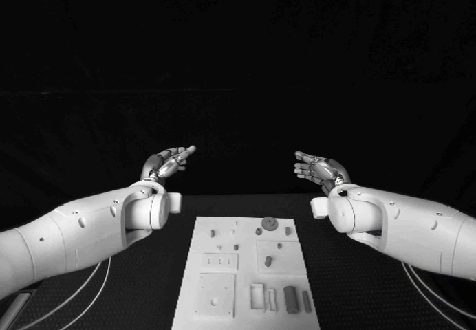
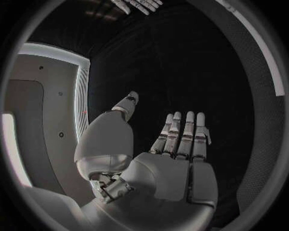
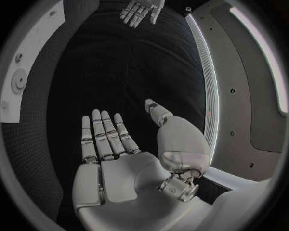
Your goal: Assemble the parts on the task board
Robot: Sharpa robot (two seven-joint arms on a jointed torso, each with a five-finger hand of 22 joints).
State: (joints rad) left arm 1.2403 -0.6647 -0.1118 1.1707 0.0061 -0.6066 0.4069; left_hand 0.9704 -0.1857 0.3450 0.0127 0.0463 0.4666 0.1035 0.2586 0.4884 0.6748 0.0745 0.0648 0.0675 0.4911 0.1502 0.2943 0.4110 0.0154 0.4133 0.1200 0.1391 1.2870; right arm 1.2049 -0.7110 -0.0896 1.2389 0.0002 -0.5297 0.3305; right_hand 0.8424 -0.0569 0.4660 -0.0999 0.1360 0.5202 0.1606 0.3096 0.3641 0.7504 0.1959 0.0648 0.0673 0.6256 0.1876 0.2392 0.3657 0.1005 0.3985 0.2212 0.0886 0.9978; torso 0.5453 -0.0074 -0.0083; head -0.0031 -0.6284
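Observation:
The white task board (image 1: pixel 248 275) lies in the middle of the black table, near the front. Several small grey parts sit on it: a round piece (image 1: pixel 269 222) at its far end and an oblong piece (image 1: pixel 291 299) near its front right corner. My left hand (image 1: pixel 168 163) is raised well above and beyond the board's far left, fingers partly curled, holding nothing. My right hand (image 1: pixel 318 167) mirrors it on the far right, more open and also empty. The left wrist view shows the left hand (image 2: pixel 175 159) as an open palm, and the right wrist view shows the right hand (image 3: pixel 120 159) likewise.
Black table surface (image 1: pixel 357 289) runs on both sides of the board. Thin cables (image 1: pixel 84 292) hang under each arm near the table's sides. The opposite hand (image 3: pixel 140 10) appears far off in the right wrist view.

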